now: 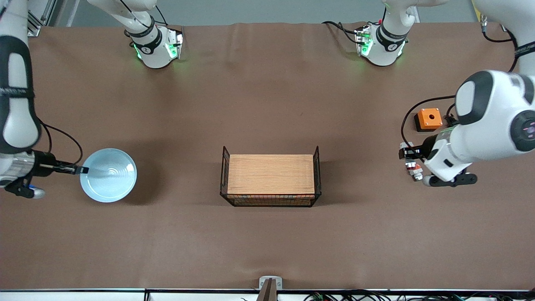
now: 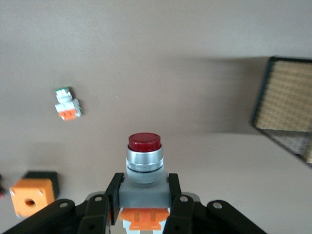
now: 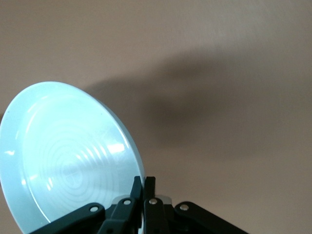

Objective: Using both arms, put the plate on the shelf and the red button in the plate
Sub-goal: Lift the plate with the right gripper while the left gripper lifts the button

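The pale blue plate (image 1: 108, 175) hangs tilted above the table at the right arm's end. My right gripper (image 1: 83, 170) is shut on its rim; in the right wrist view the black fingers (image 3: 138, 187) pinch the plate's edge (image 3: 73, 156). The red button (image 2: 144, 161), with its dark red cap, silver ring, grey body and orange base, is held on its side in my left gripper (image 2: 145, 187), shut on its body. That left gripper (image 1: 411, 165) is over the table at the left arm's end.
A wooden tray with black wire ends (image 1: 271, 174) stands mid-table, also in the left wrist view (image 2: 285, 95). An orange box with a round hole (image 1: 428, 119) sits near the left arm. A small white-and-orange part with a greenish tip (image 2: 67, 103) lies on the cloth.
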